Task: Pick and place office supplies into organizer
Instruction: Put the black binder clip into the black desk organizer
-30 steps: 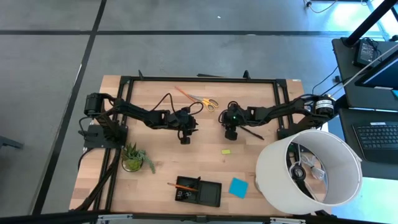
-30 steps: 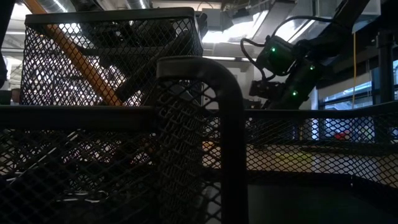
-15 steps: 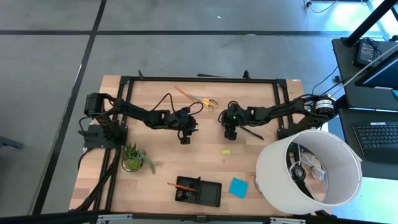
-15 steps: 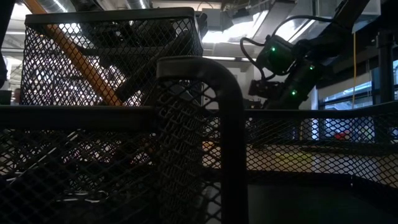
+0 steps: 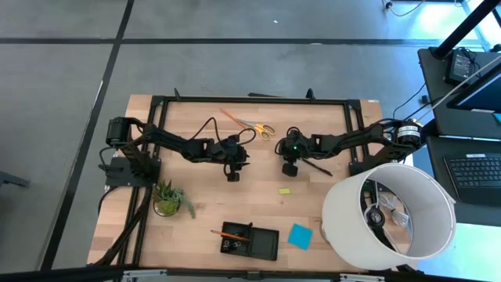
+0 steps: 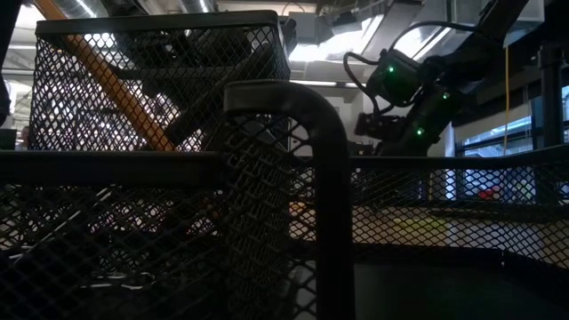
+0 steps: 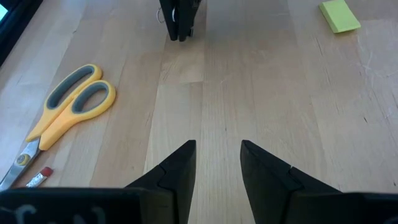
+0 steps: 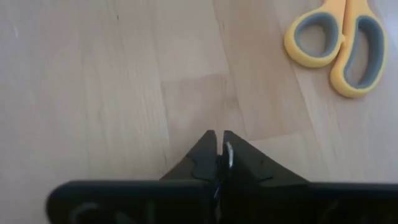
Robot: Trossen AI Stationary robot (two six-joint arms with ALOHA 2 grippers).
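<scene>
Mid-table, right gripper: fingers pinched on small silvery thing, unclear what; scissors at 1 o'clock
Left gripper: fingers apart, empty

No readable text or labels appear anywhere.

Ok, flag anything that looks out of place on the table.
The white lampshade sits on the table's corner right of the organizer, reaching past the edge. The orange pencil sticks out over the organizer's left rim instead of lying inside.
</scene>
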